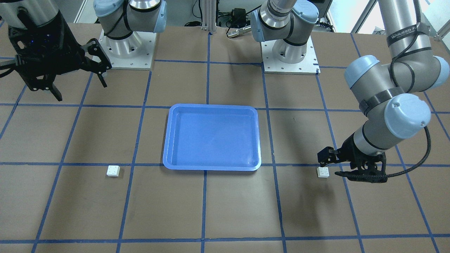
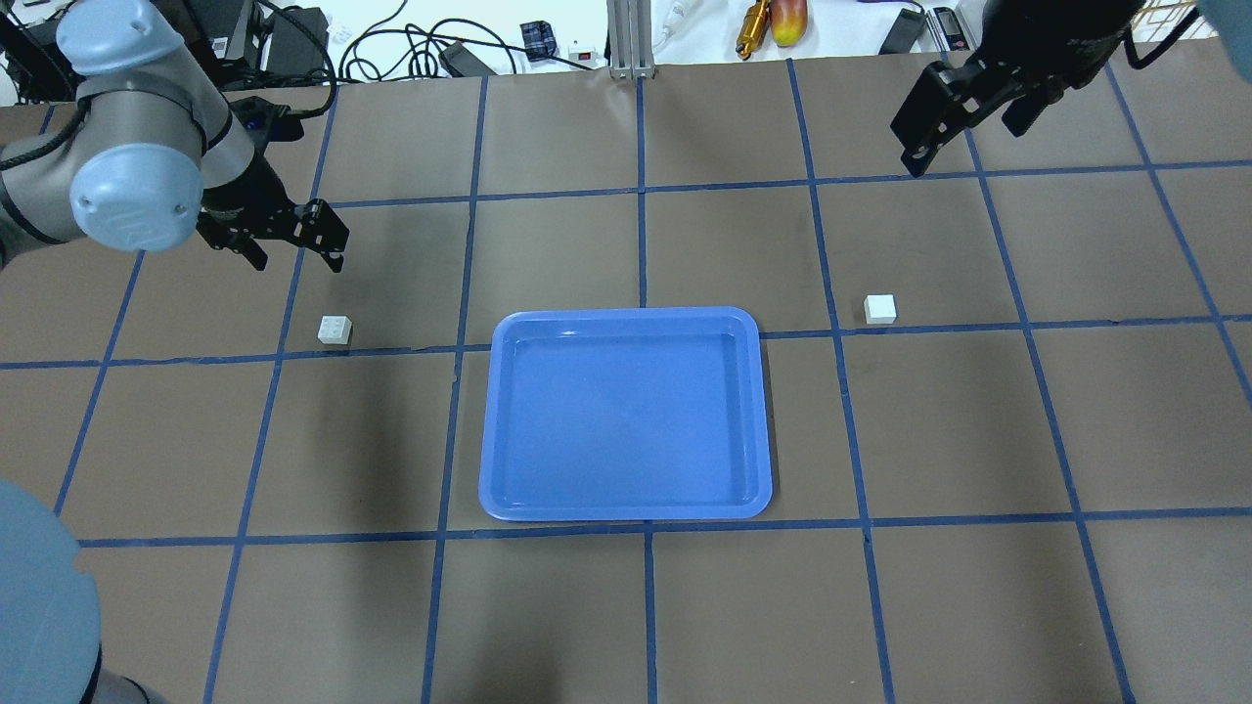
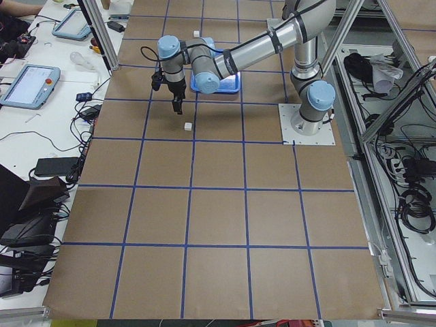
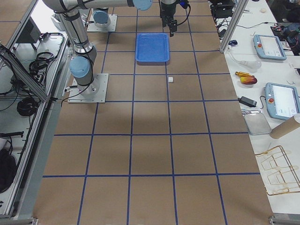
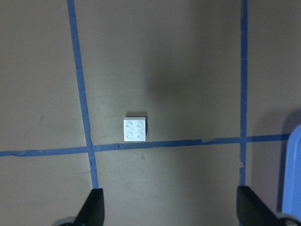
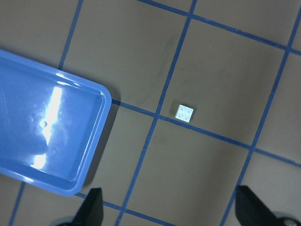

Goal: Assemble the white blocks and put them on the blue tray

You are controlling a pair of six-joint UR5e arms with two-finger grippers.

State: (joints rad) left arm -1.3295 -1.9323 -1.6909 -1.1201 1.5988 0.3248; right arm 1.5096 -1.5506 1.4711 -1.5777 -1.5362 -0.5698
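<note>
The blue tray (image 2: pixel 626 501) lies empty in the middle of the table and also shows in the front view (image 1: pixel 212 167). One white block (image 2: pixel 335 330) lies to its left, just in front of my left gripper (image 2: pixel 298 262), which is open and empty above the table. The left wrist view shows this block (image 5: pixel 135 130) ahead of the spread fingertips (image 5: pixel 94 207). The other white block (image 2: pixel 880 309) lies right of the tray. My right gripper (image 2: pixel 963 147) is open and empty, high and far behind it. The right wrist view shows that block (image 6: pixel 185 112) and the tray's corner (image 6: pixel 104 96).
The brown table carries a grid of blue tape lines (image 2: pixel 641 186). The two arm bases (image 1: pixel 128 49) (image 1: pixel 290 52) stand at the robot's side. Cables and tools (image 2: pixel 773 20) lie beyond the far edge. Operator desks with tablets (image 4: pixel 269 47) flank the table's side.
</note>
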